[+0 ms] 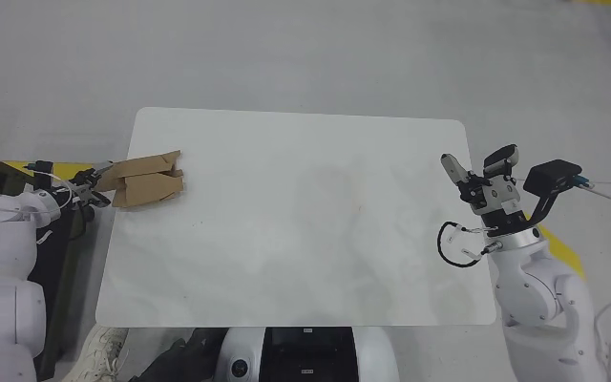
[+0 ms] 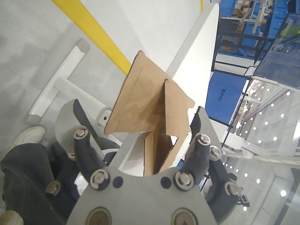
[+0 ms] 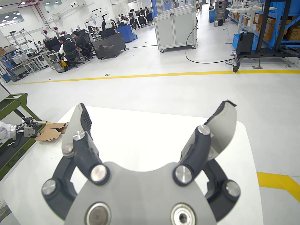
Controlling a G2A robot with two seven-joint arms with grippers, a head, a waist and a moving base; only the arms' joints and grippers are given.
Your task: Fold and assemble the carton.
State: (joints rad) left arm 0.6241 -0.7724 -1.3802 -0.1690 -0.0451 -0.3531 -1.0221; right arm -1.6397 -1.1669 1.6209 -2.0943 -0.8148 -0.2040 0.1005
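A flattened brown carton (image 1: 148, 180) lies at the left edge of the white table (image 1: 305, 220), one end hanging over the rim. My left gripper (image 1: 93, 184) is at that overhanging end, open. In the left wrist view the carton (image 2: 143, 94) pokes between the spread fingers (image 2: 80, 118), with a loose flap standing up in the middle. My right gripper (image 1: 475, 159) hovers open over the table's right edge, far from the carton. In the right wrist view its fingers (image 3: 82, 118) hold nothing, and the carton (image 3: 52, 131) and the left gripper (image 3: 30, 128) sit across the table (image 3: 145, 129).
A green metal rack (image 3: 14, 108) stands just beyond the table's left side, under the left arm. The table's white leg frame (image 2: 58, 83) and a yellow floor line (image 2: 93, 24) lie below the carton's overhanging end.
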